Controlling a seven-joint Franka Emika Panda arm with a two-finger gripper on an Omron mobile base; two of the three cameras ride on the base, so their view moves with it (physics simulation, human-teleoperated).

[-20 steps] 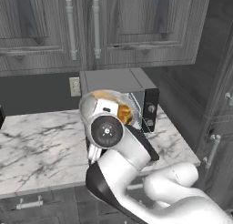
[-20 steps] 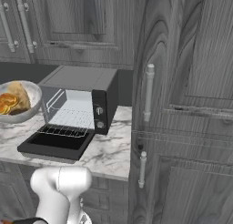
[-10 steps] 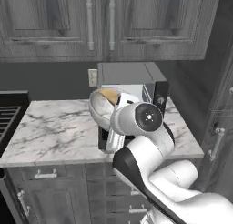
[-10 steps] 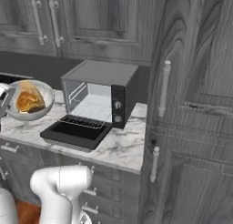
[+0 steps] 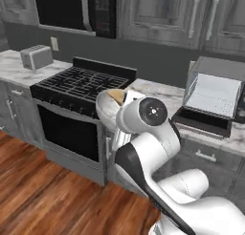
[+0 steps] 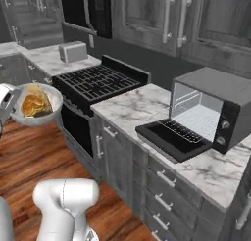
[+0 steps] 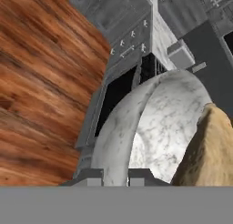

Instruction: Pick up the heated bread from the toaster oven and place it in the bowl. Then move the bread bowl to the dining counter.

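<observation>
1. Marbled grey-white, the bowl [image 6: 35, 107] is carried in the air at the left edge of the right base view, above the wooden floor [image 6: 34, 154] and in front of the black stove [image 6: 95, 82].
2. Golden-orange bread [image 6: 34, 104] is seen lying inside the bowl; in the hand view the same bread [image 7: 210, 150] rests against the bowl's inner wall [image 7: 159, 127].
3. The bowl's rim is clamped by the gripper [image 7: 115, 176]: in the hand view the two dark finger tips are pressed to either side of the rim at the bottom.
4. In the left base view the bowl [image 5: 106, 103] is partly hidden behind the white arm [image 5: 143, 133].
5. The toaster oven [image 6: 215, 110] is seen on the marble worktop [image 6: 142, 108], well apart from the bowl, with its black door [image 6: 169, 137] dropped open and flat.
6. A small slot toaster [image 6: 72, 52] is found on the far counter beyond the stove.
</observation>
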